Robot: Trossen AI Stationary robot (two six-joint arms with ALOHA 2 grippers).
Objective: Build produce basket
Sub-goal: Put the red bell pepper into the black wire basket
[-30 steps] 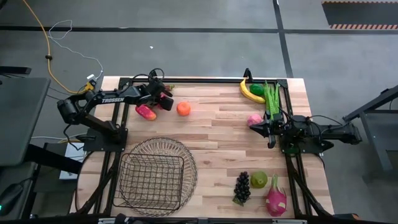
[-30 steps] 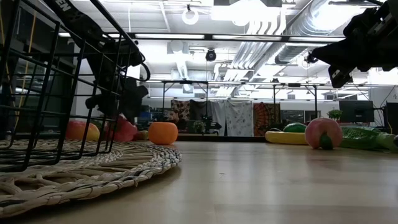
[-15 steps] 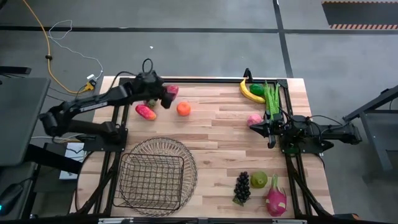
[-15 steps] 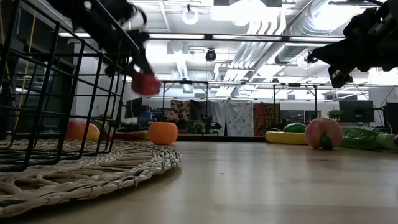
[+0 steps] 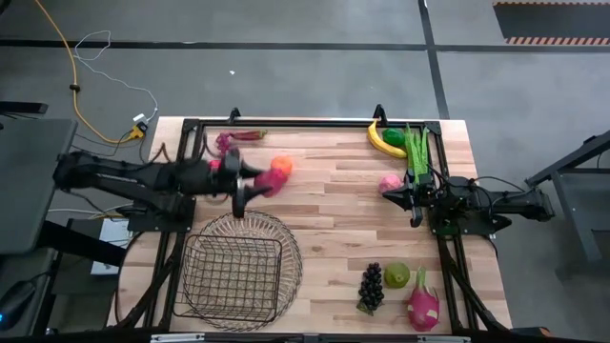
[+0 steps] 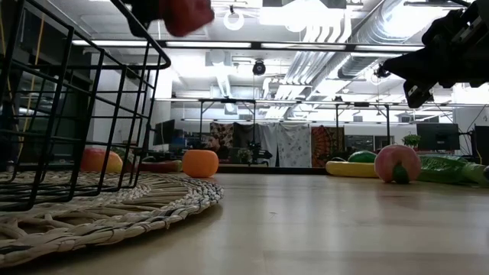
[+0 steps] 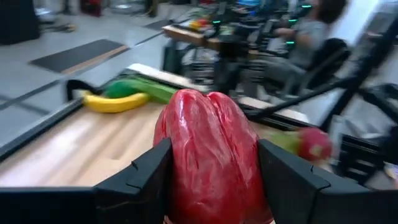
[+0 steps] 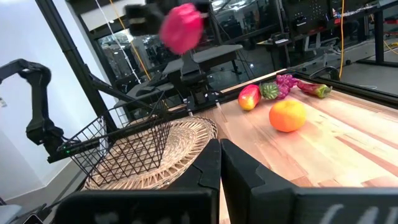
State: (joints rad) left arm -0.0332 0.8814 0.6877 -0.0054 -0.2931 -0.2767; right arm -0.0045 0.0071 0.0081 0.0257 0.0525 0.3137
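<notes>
My left gripper (image 7: 211, 149) hangs high above the table's left half, just beyond the basket, shut on a glossy dark-red fruit (image 5: 271, 182) that also shows at the top of the low view (image 6: 187, 14). The dark wire basket (image 5: 233, 272) stands on a round woven mat at the near left. An orange (image 5: 283, 164), a mango (image 8: 248, 96) and purple grapes (image 8: 283, 82) lie at the far left. My right gripper (image 5: 414, 196) waits shut at the right side, beside a pink peach (image 5: 389, 183). My left gripper pinches the red fruit by its two opposite sides (image 7: 177, 143) between its two fingers. The fingers lie about level and point toward the table's right. The fruit is lifted clear of the table and sticks out past the fingertips.
A banana (image 5: 383, 143), a lime (image 5: 394, 136) and green beans (image 5: 416, 154) lie at the far right. Dark grapes (image 5: 371, 286), a pear (image 5: 397, 274) and a dragon fruit (image 5: 423, 303) lie at the near right. A red pepper (image 8: 314, 89) lies by the purple grapes. Bare wood fills the middle.
My left gripper has lifted the red fruit off the table at the far left, risen high with it and swung toward the near edge, to just beyond the basket. It has tipped from pointing down to about level.
</notes>
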